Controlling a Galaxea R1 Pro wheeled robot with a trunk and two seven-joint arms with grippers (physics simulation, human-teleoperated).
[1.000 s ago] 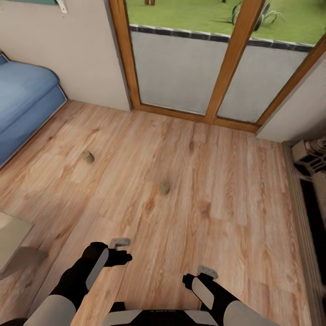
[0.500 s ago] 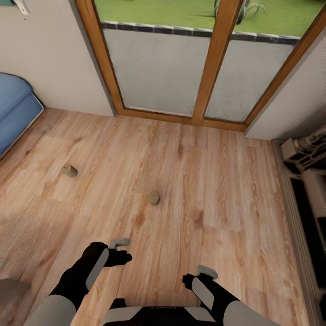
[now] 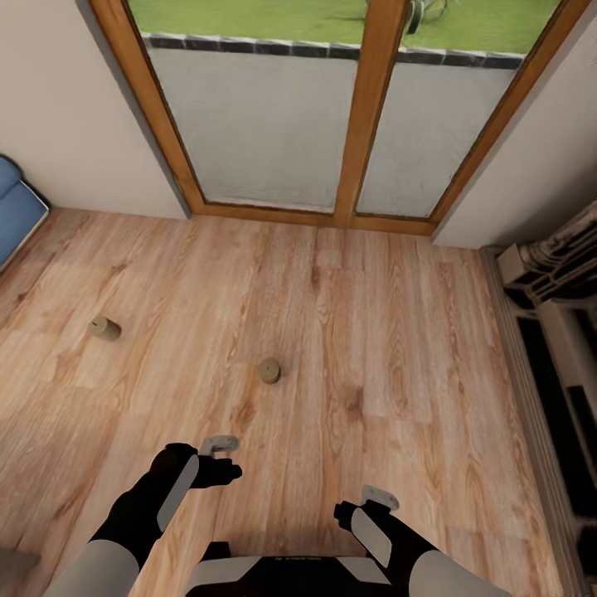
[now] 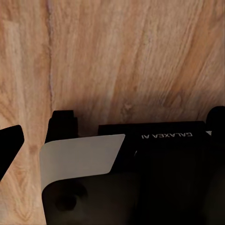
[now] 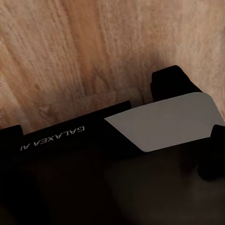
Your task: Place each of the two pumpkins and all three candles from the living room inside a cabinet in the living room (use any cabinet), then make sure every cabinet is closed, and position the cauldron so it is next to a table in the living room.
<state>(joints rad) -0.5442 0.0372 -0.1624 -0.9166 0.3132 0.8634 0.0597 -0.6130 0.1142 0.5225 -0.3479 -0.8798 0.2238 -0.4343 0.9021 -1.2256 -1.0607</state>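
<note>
Two candles lie on the wooden floor in the head view. One short tan candle point(image 3: 269, 371) is just ahead of my left gripper, and the other candle point(image 3: 104, 328) is further off to the left. My left gripper point(image 3: 218, 447) hangs low in front of my trunk, open and holding nothing. My right gripper point(image 3: 379, 497) hangs lower on the right, also open and holding nothing. Both wrist views look down at the floor and my own black base. The pumpkins, cabinet and cauldron are out of view.
A glass door with a wooden frame point(image 3: 355, 149) closes off the far side. A blue sofa corner point(image 3: 12, 211) pokes in at the left edge. A pale open shelf unit point(image 3: 554, 332) runs along the right wall. Bare floor lies between.
The whole view has shifted: the camera has moved forward and to the right, so the sofa has almost left the picture and the door looks closer. Both arms hold the same pose.
</note>
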